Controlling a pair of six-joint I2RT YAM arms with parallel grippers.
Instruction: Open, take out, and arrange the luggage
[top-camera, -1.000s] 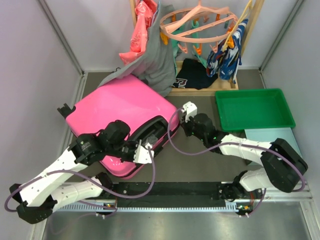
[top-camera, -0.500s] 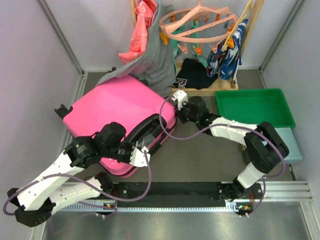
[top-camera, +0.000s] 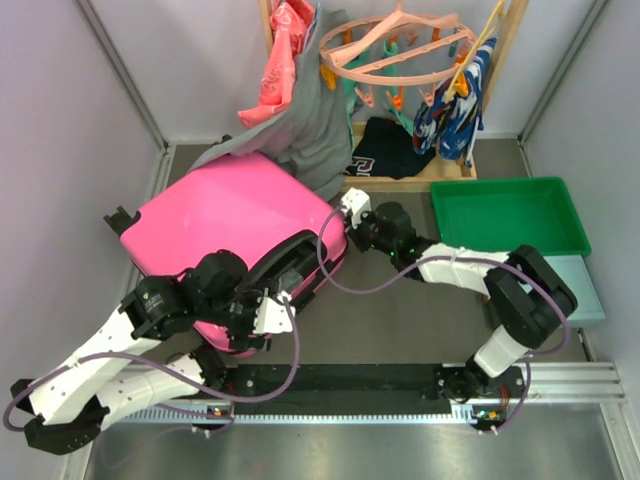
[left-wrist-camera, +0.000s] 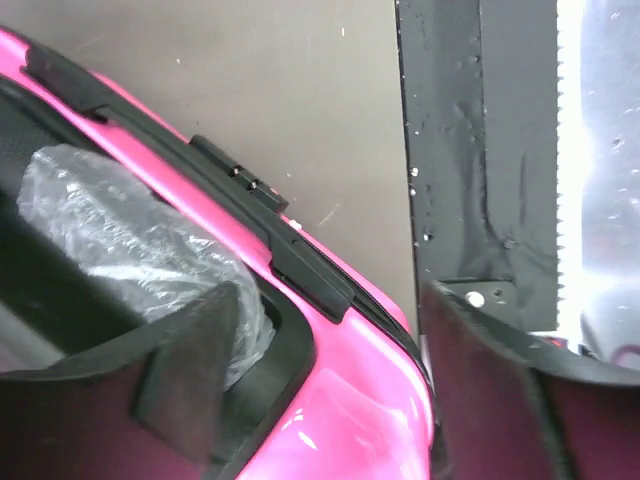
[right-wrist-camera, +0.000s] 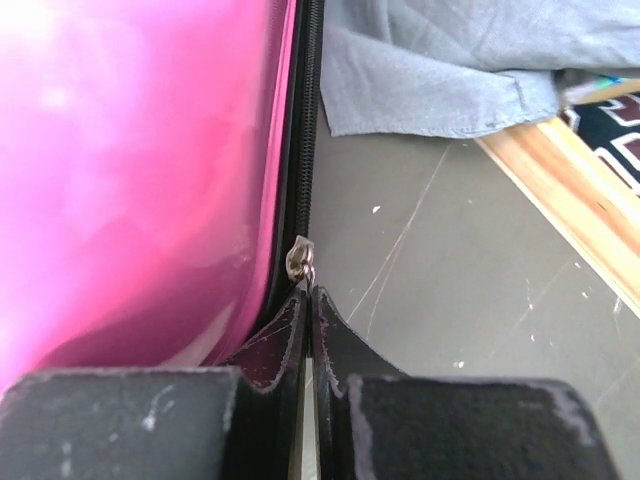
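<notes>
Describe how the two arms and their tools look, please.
The left arm and right arm have white links, black joints and a looping purple cable each. The left tool and right tool carry dark, felt-like pads.

Left arm (top-camera: 100, 345) and right arm (top-camera: 455, 272): white links joined by black motor housings; a purple cable (top-camera: 322, 250) is looped along each; fingers (right-wrist-camera: 120, 420) are padded black.

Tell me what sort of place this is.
Probably a walled robot test cell staged as a laundry or packing corner: plain panel walls, a peg hanger of clothes, and a pink suitcase.
</notes>
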